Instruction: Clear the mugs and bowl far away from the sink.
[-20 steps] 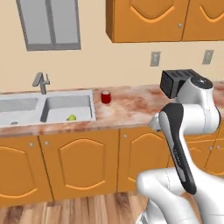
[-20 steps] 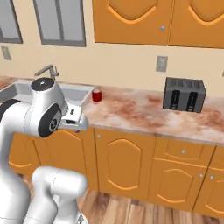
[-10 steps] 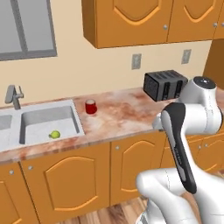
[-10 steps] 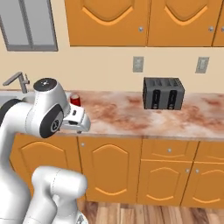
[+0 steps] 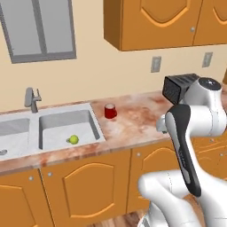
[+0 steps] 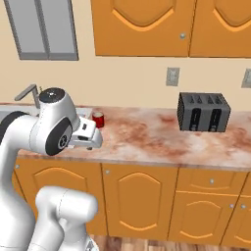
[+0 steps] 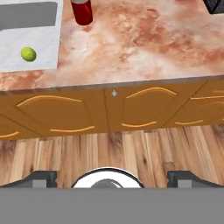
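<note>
Approaching the desk, claw released and holding nothing, first pickup not yet begun.

The claw (image 7: 112, 177) is hanging with its dark tips spread wide, above the wood floor in front of the cabinets. The mug (image 5: 110, 111), a small glossy red cylinder, is standing upright on the mottled pink stone desk (image 5: 133, 122), just beside the white sink (image 5: 66, 125). A small yellow-green ball (image 5: 73, 139) is lying in the basin. Next, the arm likely needs to reach forward over the desk edge and line up on the mug.
</note>
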Motion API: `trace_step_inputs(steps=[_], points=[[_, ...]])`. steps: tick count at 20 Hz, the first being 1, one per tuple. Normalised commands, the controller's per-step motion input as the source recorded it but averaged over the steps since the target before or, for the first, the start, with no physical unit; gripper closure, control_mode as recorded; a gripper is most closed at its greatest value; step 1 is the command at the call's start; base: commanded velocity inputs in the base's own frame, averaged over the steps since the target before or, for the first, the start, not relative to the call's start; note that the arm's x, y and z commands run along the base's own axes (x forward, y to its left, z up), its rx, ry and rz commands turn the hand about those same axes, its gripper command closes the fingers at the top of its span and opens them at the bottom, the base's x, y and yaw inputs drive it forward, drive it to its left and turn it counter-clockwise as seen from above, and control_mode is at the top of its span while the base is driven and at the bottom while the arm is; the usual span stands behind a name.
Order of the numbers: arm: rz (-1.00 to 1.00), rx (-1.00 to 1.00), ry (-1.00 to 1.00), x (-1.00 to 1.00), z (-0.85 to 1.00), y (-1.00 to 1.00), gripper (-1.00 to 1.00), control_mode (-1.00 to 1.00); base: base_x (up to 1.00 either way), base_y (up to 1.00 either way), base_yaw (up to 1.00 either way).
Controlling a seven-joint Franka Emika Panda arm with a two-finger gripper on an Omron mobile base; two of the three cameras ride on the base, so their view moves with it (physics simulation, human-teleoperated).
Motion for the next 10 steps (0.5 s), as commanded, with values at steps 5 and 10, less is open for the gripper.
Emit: trace_step_inputs(steps=[5,10], points=[[0.00,0.00,0.00,0.00,0.00,0.00,-1.00,1.00,0.73,0.27,0.27],[0.00,0.00,0.00,0.00,0.00,0.00,-1.00,1.00,0.62,0.18,0.24]])
